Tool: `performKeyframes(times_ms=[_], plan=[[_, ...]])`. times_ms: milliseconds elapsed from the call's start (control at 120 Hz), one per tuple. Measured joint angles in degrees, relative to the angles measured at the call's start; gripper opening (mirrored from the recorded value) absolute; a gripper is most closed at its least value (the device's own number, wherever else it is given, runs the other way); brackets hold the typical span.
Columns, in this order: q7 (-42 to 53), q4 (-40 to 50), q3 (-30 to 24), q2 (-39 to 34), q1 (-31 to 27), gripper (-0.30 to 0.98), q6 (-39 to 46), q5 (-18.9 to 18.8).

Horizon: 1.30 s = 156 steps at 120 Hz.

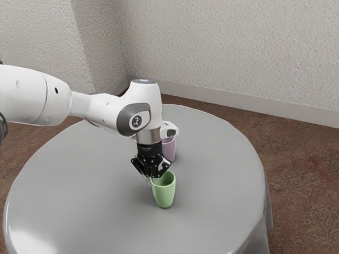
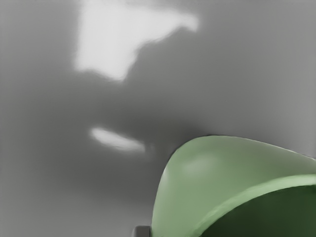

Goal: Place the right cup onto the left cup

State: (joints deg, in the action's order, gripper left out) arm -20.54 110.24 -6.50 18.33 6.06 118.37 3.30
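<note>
Green handleless cup [image 1: 164, 196]: located at the black two-finger gripper [image 1: 153, 179], rim directly beside its lower end. Finger opening and grip on the cup: cannot be determined. Lilac cup [image 1: 169, 149]: behind the gripper.

two cups [image 1: 164, 197] (a pair), one table [image 1: 95, 201], one arm [image 1: 98, 108], one gripper [image 1: 153, 179]

You're looking at a furnished room, seemingly in a home, though it could be passing for a hotel's. The round table [image 1: 212, 206] is wearing a smooth grey cloth [image 1: 259, 235] that is draping over its edge, and a green cup [image 1: 164, 197] and a purple cup [image 1: 169, 150] are giving it a household air. Brown patterned carpet [image 1: 302, 174] is spreading around the table; beyond the table, pale textured walls [image 1: 228, 47] are meeting light baseboards [image 1: 238, 102].
</note>
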Motion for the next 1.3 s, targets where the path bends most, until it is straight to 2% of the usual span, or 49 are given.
performKeyframes(times_ms=[242,442,942,1300], plan=[[0.0,0.0,0.0,-3.9,0.3,-0.09,-1.2,-1.6],[0.3,-5.2,0.0,-4.1,0.3,-0.1,-4.7,-2.2],[2.4,-18.8,1.1,-2.2,0.4,-0.1,-13.7,-4.0],[3.7,-27.3,2.8,2.6,0.3,-0.1,-18.1,-5.3]])
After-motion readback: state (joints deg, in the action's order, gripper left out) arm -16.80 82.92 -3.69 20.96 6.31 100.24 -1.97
